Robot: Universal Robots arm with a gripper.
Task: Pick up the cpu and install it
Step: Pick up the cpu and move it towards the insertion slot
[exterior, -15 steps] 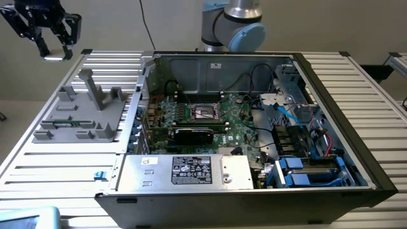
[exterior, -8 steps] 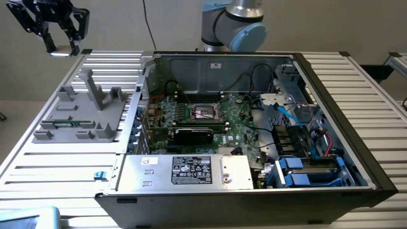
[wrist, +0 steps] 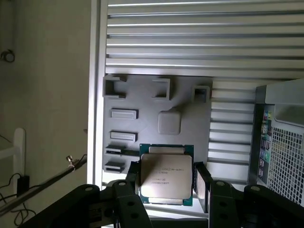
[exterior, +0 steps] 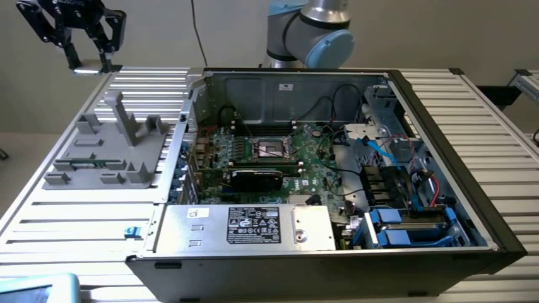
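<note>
Closest to your wrist camera is the tool (wrist: 167, 183), its two black fingers (wrist: 202, 186) clamped on opposite edges of the cpu (wrist: 166, 176) — you are grasping it, lifted clear of everything below. The chip sits flat across the tips with its silver metal top facing the camera. Its printed lines run from one finger toward the other, and a thin green rim shows along the two free edges. It is near enough square that no long axis stands out, and its sides lie parallel to the fingers.

Beneath it, well apart, you see the grey fixture (wrist: 190, 137) on the slatted tabletop (wrist: 199, 42), with a tall square-topped post near its middle.

From the exterior view, your tool (exterior: 91, 66) hangs high over the tabletop's far corner on the exterior view's left, beyond the fixture (exterior: 101, 158). The cpu (exterior: 86, 71) shows there as a bright flat sliver at the fingertips. The open case (exterior: 438, 189) lies well away toward the exterior view's right — its socket (exterior: 271, 148) sits on the board, just behind a black card (exterior: 257, 178).
</note>
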